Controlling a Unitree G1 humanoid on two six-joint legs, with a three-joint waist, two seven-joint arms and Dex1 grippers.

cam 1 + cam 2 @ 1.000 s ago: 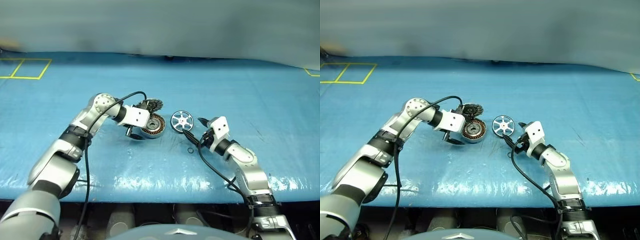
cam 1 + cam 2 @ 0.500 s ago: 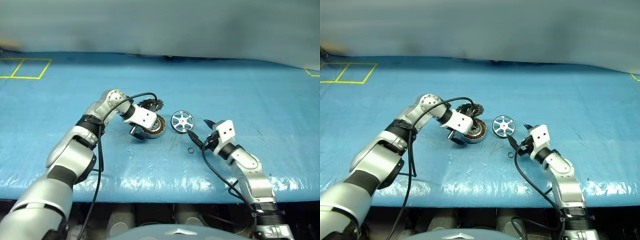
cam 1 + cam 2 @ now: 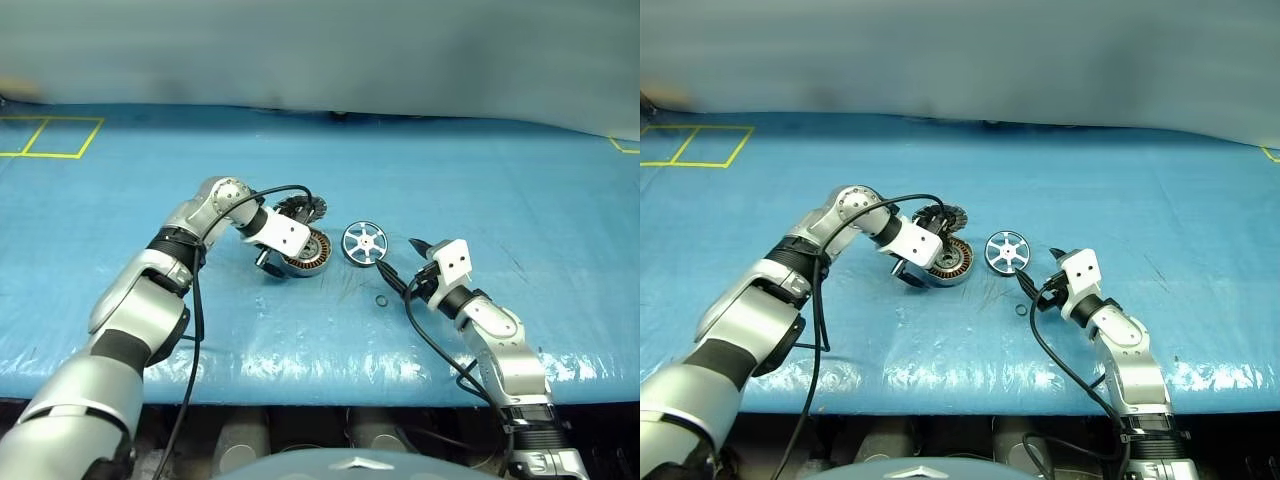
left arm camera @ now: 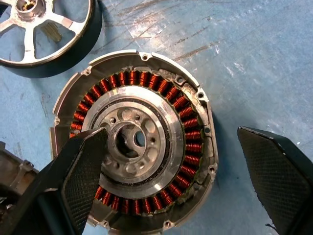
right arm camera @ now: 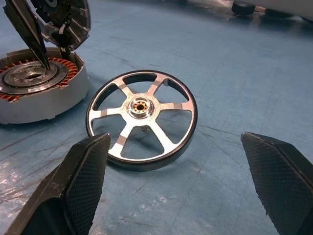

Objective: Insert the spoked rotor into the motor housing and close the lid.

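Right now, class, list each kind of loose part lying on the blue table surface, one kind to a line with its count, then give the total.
Spoked rotor: 1
Motor housing with copper windings: 1
Lid, leaning against the far side of the housing: 1
Small dark ring, near the right claw: 1
Total: 4

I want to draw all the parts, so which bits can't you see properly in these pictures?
- Lid: head views, partly hidden behind the left arm; ribs too small.
- Coil ring: left wrist view, near edge hidden by a finger.
- Spoked wheel: left wrist view, cut off by the edge.
- Small ring on the table: too small to identify.
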